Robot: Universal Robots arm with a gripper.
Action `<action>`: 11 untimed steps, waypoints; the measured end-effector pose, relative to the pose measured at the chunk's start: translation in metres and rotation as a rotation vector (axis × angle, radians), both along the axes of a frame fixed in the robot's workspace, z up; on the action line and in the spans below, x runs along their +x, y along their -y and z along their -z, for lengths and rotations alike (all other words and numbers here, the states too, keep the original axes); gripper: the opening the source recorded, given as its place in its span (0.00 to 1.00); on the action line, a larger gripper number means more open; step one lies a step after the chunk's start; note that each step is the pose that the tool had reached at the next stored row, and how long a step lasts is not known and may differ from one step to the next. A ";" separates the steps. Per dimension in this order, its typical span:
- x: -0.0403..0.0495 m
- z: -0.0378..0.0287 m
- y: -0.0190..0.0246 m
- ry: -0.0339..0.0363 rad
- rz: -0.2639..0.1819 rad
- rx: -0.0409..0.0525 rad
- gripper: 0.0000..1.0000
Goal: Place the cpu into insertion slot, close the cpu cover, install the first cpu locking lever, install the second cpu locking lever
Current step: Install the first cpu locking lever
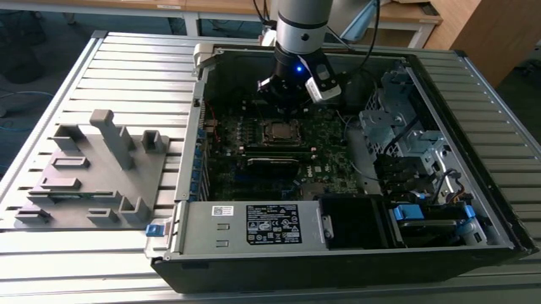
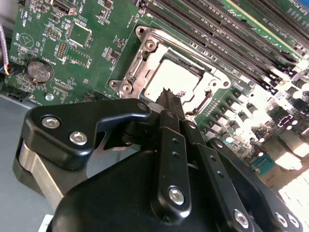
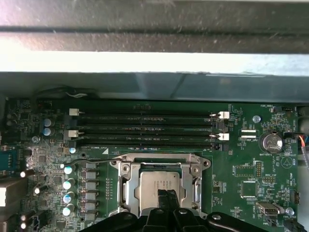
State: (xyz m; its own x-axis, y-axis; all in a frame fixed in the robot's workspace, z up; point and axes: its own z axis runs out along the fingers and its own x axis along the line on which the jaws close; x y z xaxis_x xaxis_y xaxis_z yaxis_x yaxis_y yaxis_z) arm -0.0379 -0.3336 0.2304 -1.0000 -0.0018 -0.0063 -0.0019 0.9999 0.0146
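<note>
**Exterior view: gripper (image 1: 287, 109) low over the cpu (image 1: 280, 132) inside an open computer case (image 1: 338, 272)**

In the exterior view we see the arm (image 1: 302, 25) reaching down into the case. Its tool hangs just above the insertion slot (image 1: 265, 132) on the motherboard (image 1: 330, 171), where the chip lies.

In the second wrist view the fingers (image 2: 167, 121) are pressed together with nothing between them. Their tips are over one edge of the cpu (image 2: 157, 82); whether they touch it, we cannot tell. The cpu cover (image 2: 136, 67) appears to lie down around the chip, its square window showing the silver top.

In the first wrist view the gripper (image 3: 167, 197), drawn narrow, sits over the cpu (image 3: 153, 186). The cover (image 3: 126, 186) frames the chip, and the long memory slots (image 3: 145, 128) lie beyond.

We judge the chip light, stiff and thin, smooth on top and fragile underneath, so it is best taken by two opposite edges. The cover looks a thin, stiff plate, best pressed at its free edge.
</note>
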 end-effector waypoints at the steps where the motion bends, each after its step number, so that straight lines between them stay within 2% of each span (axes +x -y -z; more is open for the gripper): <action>1: 0.0000 0.0000 0.0000 0.0000 0.000 0.0001 0.10; 7: 0.0000 -0.0003 0.0000 0.0000 0.000 0.0001 0.10; 11: 0.0000 -0.0035 0.0000 0.0000 0.000 0.0001 0.10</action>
